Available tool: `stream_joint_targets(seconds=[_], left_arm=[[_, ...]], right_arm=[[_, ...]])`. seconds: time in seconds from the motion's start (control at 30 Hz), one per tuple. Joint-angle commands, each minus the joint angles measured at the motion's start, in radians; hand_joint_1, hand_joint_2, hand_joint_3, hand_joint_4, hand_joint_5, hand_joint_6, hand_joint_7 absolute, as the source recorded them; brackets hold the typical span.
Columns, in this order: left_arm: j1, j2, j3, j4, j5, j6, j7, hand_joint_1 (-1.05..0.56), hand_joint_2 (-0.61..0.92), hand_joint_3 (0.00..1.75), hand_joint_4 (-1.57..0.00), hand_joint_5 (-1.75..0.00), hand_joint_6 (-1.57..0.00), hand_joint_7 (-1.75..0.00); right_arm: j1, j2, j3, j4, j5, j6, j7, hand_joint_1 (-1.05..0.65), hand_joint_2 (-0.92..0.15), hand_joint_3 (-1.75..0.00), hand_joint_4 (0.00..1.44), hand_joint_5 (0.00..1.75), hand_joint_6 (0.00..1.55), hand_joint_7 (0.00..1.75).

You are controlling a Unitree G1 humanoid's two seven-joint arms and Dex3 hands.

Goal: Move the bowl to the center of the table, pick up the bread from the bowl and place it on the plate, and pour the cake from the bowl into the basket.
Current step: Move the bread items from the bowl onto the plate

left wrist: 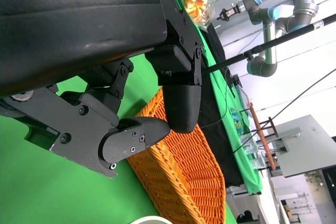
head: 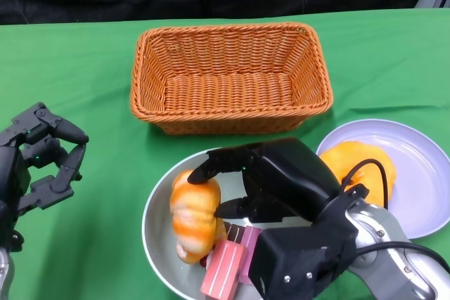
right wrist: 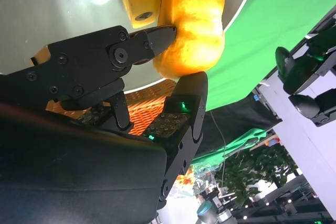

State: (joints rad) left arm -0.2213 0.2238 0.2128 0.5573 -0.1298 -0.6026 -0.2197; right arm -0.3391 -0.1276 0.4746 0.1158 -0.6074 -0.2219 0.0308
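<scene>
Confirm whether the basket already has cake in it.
No: the basket is empty, and the cake lies in the bowl.

There are two pieces of bread: one bread roll (head: 193, 216) in the one grey bowl (head: 156, 233) and one bread (head: 355, 166) on the one plate (head: 415, 173). One wicker basket (head: 230, 79) stands on the table, and two pink cake slices lie in the bowl.
</scene>
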Motion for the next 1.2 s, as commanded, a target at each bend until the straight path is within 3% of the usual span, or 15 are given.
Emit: stream_joint_targets(seconds=[0.03,0.27,0.53,0.57,0.63,0.7,0.77,0.8,1.2], left_arm=[[-0.011,0.017,0.013,0.014,-0.005,-0.009,0.003,-0.22,0.7,0.84,-0.78,-1.71,-0.7,-1.42],[-0.009,0.019,0.011,0.008,-0.005,-0.002,0.001,-0.23,0.69,0.84,-0.78,-1.71,-0.69,-1.44],[-0.014,0.017,0.01,0.013,0.0,-0.005,0.007,-0.22,0.68,0.87,-0.79,-1.71,-0.7,-1.44],[-0.015,0.017,0.01,0.015,-0.002,-0.008,0.005,-0.21,0.68,0.87,-0.8,-1.71,-0.7,-1.44],[-0.017,0.017,0.012,0.022,-0.006,-0.011,0.002,-0.2,0.67,0.88,-0.8,-1.72,-0.7,-1.44],[-0.019,0.017,0.013,0.028,-0.009,-0.013,-0.002,-0.2,0.67,0.89,-0.79,-1.72,-0.7,-1.44],[-0.022,0.019,0.016,0.037,-0.01,-0.017,-0.003,-0.21,0.67,0.89,-0.78,-1.71,-0.7,-1.43],[-0.022,0.021,0.016,0.039,-0.01,-0.017,-0.004,-0.21,0.67,0.88,-0.78,-1.71,-0.7,-1.43],[-0.023,0.027,0.016,0.037,0.001,-0.008,0.005,-0.23,0.68,0.86,-0.78,-1.72,-0.7,-1.44]], right_arm=[[0.016,-0.016,-0.015,-0.029,0.019,0.002,0.024,-0.15,-0.92,-0.11,0.76,1.49,0.98,0.44],[0.037,-0.031,-0.023,-0.049,0.026,-0.02,0.028,-0.17,-0.92,-0.11,0.83,1.37,1.04,0.36],[0.083,-0.041,-0.072,-0.129,0.054,0.003,0.04,-0.16,-0.92,-0.18,0.76,1.52,1.06,0.37],[0.088,-0.043,-0.081,-0.137,0.06,0.004,0.039,-0.14,-0.91,-0.26,0.71,1.64,0.98,0.53],[0.103,-0.039,-0.108,-0.159,0.084,0.023,0.041,-0.13,-0.91,-0.26,0.7,1.68,0.89,0.74],[0.117,-0.032,-0.13,-0.182,0.107,0.045,0.046,-0.13,-0.92,-0.27,0.69,1.7,0.86,0.82],[0.133,-0.03,-0.165,-0.214,0.148,0.067,0.056,-0.11,-0.81,-0.53,0.74,1.74,0.72,1.13],[0.139,-0.031,-0.183,-0.223,0.168,0.072,0.058,-0.11,-0.79,-0.57,0.75,1.74,0.7,1.17],[0.199,-0.039,-0.261,-0.333,0.218,0.184,0.082,-0.15,-0.78,-0.59,0.71,1.75,0.68,1.17]])
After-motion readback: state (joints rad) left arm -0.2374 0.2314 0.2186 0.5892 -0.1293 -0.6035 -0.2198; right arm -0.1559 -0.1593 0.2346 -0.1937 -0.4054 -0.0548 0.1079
